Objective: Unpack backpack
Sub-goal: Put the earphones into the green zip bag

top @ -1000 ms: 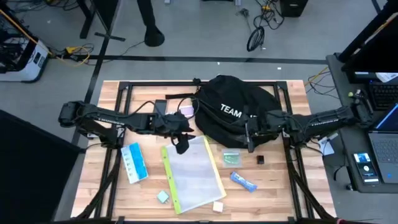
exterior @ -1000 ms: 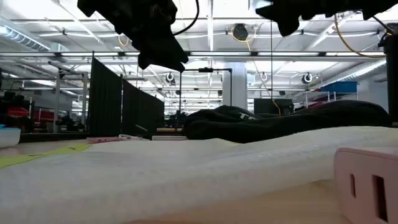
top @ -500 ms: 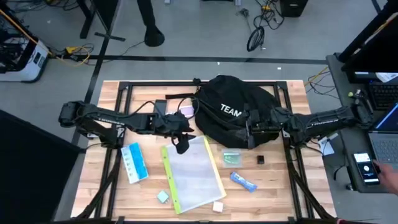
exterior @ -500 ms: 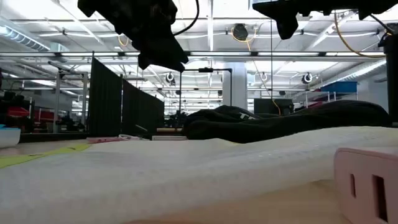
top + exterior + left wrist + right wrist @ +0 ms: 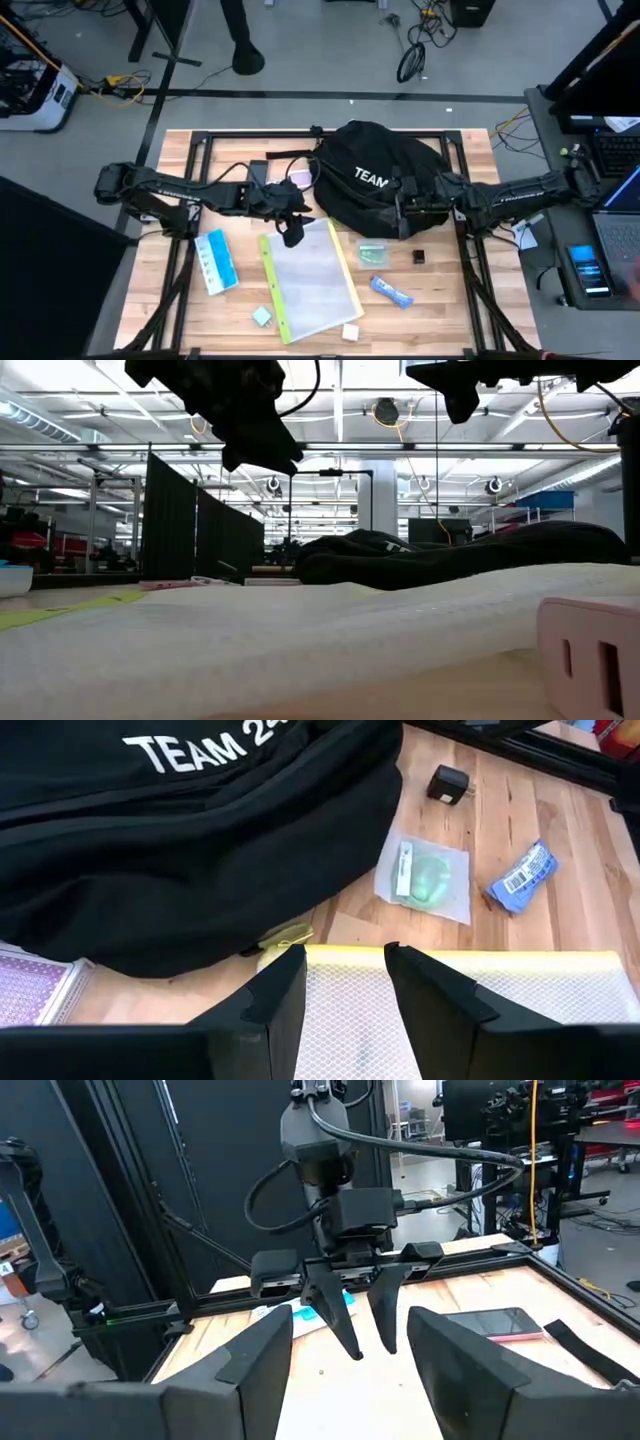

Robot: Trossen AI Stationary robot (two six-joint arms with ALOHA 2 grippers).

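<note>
The black backpack [image 5: 365, 170] with white "TEAM" lettering lies on the far middle of the table, and it shows too in the left wrist view [image 5: 180, 830]. My left gripper [image 5: 292, 237] hovers open just near-left of it, over the far corner of a white padded envelope with a yellow edge [image 5: 310, 280]; its fingers [image 5: 345, 982] hold nothing. My right gripper [image 5: 399, 213] hangs open above the backpack's near right part, pointing level toward the table's left [image 5: 350, 1365], and it faces the left gripper [image 5: 358, 1312].
Around the envelope lie a light blue box [image 5: 215, 262], a green packet [image 5: 372, 255], a small black block [image 5: 419, 257], a blue wrapper [image 5: 391, 291] and a white cube [image 5: 351, 332]. A pink item [image 5: 300, 178] sits left of the backpack. Black frame rails [image 5: 190, 150] border the table.
My right gripper has edged a little toward the table's left above the backpack, covering more of the lettering.
</note>
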